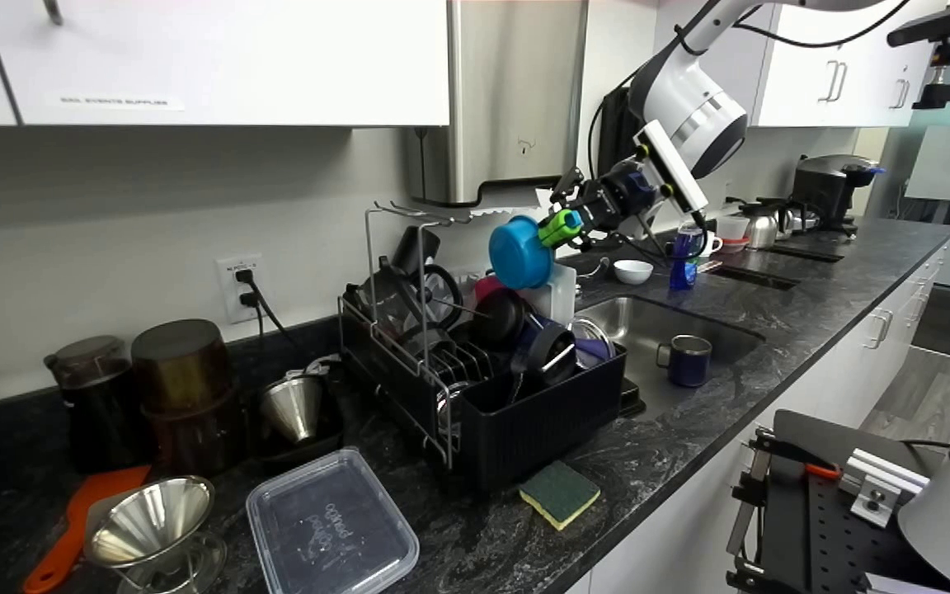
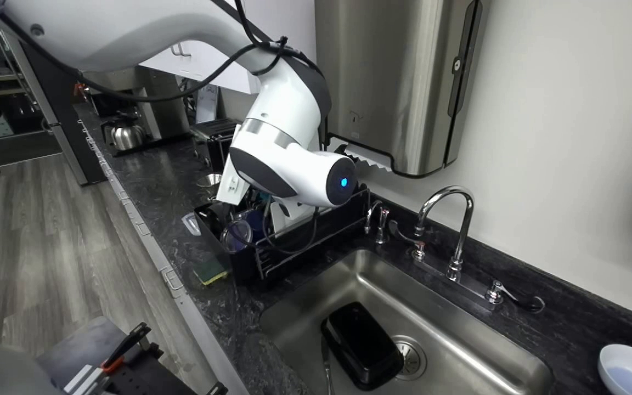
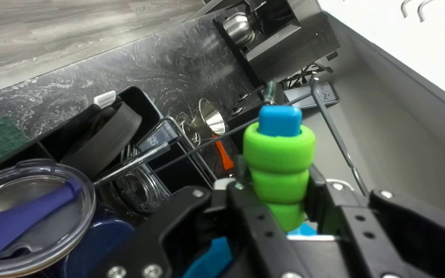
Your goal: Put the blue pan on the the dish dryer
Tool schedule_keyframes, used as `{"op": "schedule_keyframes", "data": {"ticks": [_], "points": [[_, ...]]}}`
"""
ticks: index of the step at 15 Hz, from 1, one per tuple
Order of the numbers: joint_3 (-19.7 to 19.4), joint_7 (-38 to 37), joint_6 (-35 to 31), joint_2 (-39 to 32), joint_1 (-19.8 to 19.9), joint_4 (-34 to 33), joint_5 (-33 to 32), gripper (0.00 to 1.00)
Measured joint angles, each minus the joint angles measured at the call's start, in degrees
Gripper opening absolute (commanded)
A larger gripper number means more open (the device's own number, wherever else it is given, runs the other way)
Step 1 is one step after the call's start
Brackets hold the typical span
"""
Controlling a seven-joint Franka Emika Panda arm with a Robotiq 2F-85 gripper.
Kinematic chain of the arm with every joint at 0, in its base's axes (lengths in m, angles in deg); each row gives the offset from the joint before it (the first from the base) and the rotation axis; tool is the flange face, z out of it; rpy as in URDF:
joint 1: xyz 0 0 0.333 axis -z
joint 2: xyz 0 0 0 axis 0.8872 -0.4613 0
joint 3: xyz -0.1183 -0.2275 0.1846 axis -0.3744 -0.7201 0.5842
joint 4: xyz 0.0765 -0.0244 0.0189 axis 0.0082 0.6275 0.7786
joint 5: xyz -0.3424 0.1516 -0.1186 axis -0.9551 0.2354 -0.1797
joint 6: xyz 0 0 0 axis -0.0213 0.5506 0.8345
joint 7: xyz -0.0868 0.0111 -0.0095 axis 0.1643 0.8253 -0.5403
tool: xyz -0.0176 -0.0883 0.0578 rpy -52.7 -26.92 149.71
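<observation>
While the gripper grips its green handle, the blue pan hangs above the dish dryer

As we see in the wrist view, both jaws are clamped on the handle, one at each side, and its blue tip sticks out beyond them. Since the gripper covers most of the pan in this view, only small pieces of the blue body appear there. In an exterior view, the pan is in the air above the dryer, tilted, with its round body at the end away from the arm. Below it stands a white board; whether the two touch, I cannot tell.

The dryer carries many dishes, among which are a black round vessel and a clear cup lid with a purple strip. On the dark countertop, a green and yellow sponge lies just beside the dryer, and a clear lidded container is near. Farther from the dryer, an orange spatula lies beside a metal cone. In an exterior view, the arm hides most of the gripper, and a black container lies in the steel sink.
</observation>
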Motion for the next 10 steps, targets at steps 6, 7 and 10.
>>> {"op": "schedule_keyframes", "data": {"ticks": [6,7,10], "points": [[-1.1,0.1,5.9,-1.2,1.5,0.0,0.0,0.08],[-1.3,0.1,6.8,-1.3,1.8,0.0,0.0,0.08],[-1.9,0.3,8.4,-1.6,2.6,0.0,-0.1,0.08]]}}
